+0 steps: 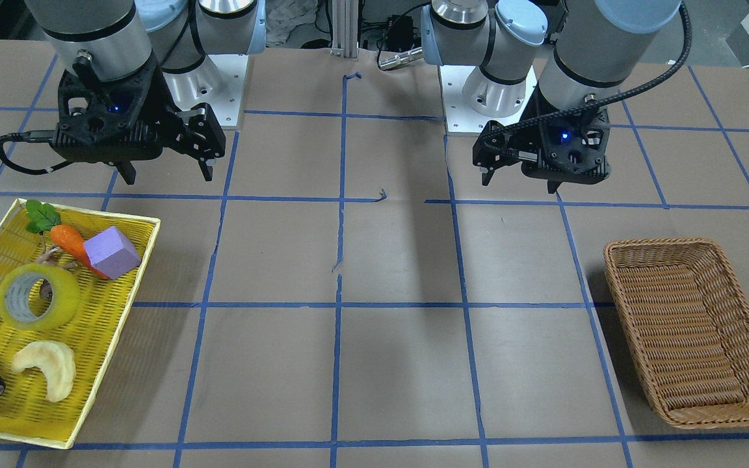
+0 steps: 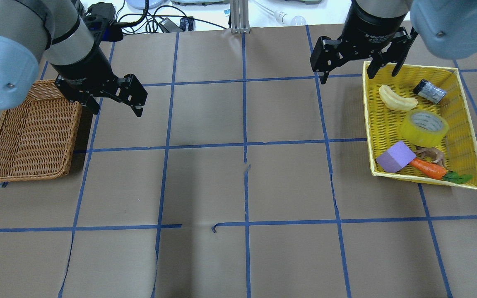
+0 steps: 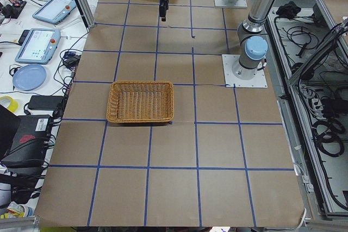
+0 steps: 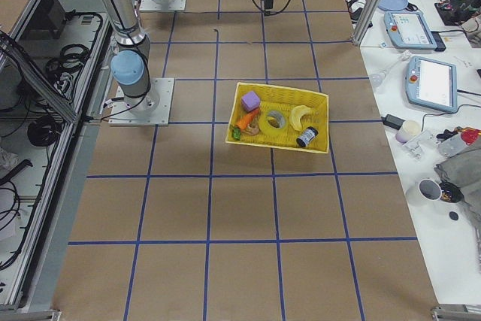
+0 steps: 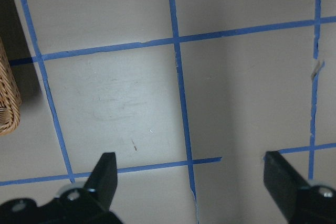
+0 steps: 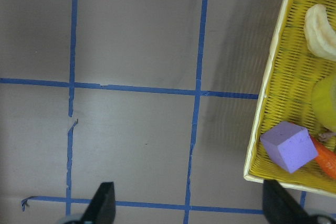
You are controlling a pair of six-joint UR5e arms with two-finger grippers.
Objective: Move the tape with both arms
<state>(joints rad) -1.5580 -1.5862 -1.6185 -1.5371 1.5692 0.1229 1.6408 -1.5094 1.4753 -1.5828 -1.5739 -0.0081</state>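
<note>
tape [image 2: 425, 126] lies flat in the yellow tray [image 2: 412, 177] at overhead right; the right gripper [image 1: 168, 175] hangs wide, empty, nearby, likely to fetch it, left gripper [image 2: 117, 111] likewise by the wicker basket [image 2: 27, 179].

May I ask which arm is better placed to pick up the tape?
Probably the right: the right hand hovers open beside the yellow tray holding the tape, while the left hand hangs far off by the wicker basket.

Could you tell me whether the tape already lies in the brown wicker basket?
No, the tape lies in the yellow tray on the robot's right, across the table from the wicker basket.
</note>
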